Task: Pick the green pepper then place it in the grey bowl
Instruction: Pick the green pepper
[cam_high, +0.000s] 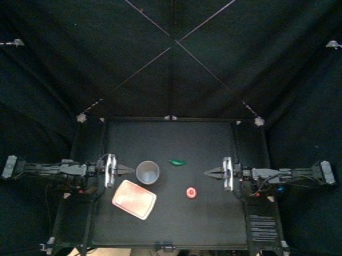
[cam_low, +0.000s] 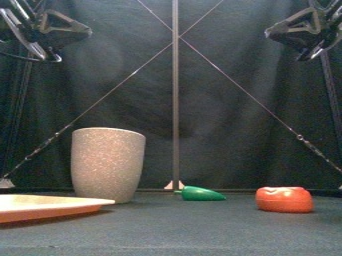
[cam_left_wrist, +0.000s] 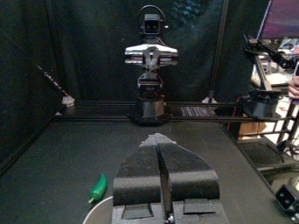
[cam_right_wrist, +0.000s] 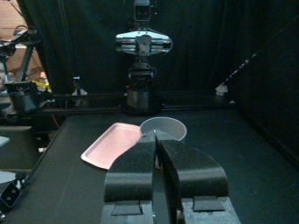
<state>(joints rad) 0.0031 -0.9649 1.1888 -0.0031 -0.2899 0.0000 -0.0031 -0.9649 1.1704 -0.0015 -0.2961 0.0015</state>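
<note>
**Left tool** (cam_left_wrist: 159, 140): jaws pressed together with nothing between them. It was raised above the surface (cam_high: 201, 140), left of the grey bowl (cam_high: 148, 172). Its own wrist view caught only a sliver of the bowl's rim, cut off beside the jaws.

**Right tool** (cam_right_wrist: 158, 142): jaws likewise closed and empty. It was raised, well to the right of the grey bowl. The front view showed only parts of both arms, at its upper corners.

**Grey bowl**: tall, speckled and upright. It stood between the left tool and the pepper. Its inside was hard to make out.

**Green pepper** (cam_low: 203, 193): lay on the surface near the grey bowl, to its right and a little behind, touching neither the bowl nor a tool.

**Red toy** (cam_low: 285, 199): round, with a pale mark on top. It lay right of the grey bowl and nearer the front. Its kind was unclear.

**Pink tray** (cam_high: 135, 199): flat, just in front of the grey bowl. It was cut off at the front view's edge.
</note>
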